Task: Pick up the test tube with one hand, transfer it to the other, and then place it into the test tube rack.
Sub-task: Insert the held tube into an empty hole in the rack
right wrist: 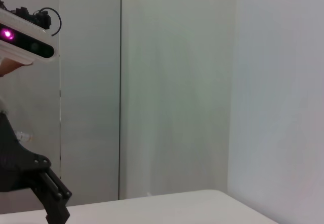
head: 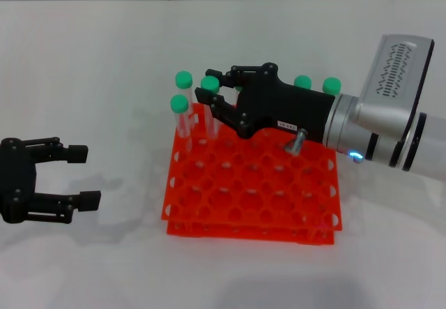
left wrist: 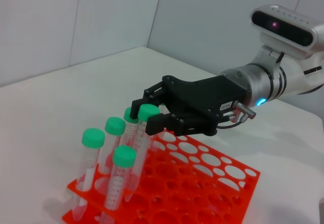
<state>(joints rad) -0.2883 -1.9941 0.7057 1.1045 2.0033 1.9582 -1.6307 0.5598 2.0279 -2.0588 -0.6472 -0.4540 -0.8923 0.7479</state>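
The orange-red test tube rack [head: 244, 227] lies mid-table and also shows in the left wrist view [left wrist: 238, 183]. My right gripper [head: 209, 90], black with a white label and a blue light at the wrist, reaches over the rack's far left corner. Its fingers are closed around the test tube [head: 210, 84] just under the green cap. The tube stands upright with its lower end just above the rack. The left wrist view shows the same grip [left wrist: 146, 117] on the tube [left wrist: 148, 112]. My left gripper [head: 82, 176] is open and empty, raised at the rack's left.
Several other green-capped tubes stand in the rack, some at the far left corner [head: 180, 104] [left wrist: 93, 138] and two at the far right [head: 332, 84]. The right wrist view shows walls, a bit of table and, at the left edge, my left gripper and its wrist camera.
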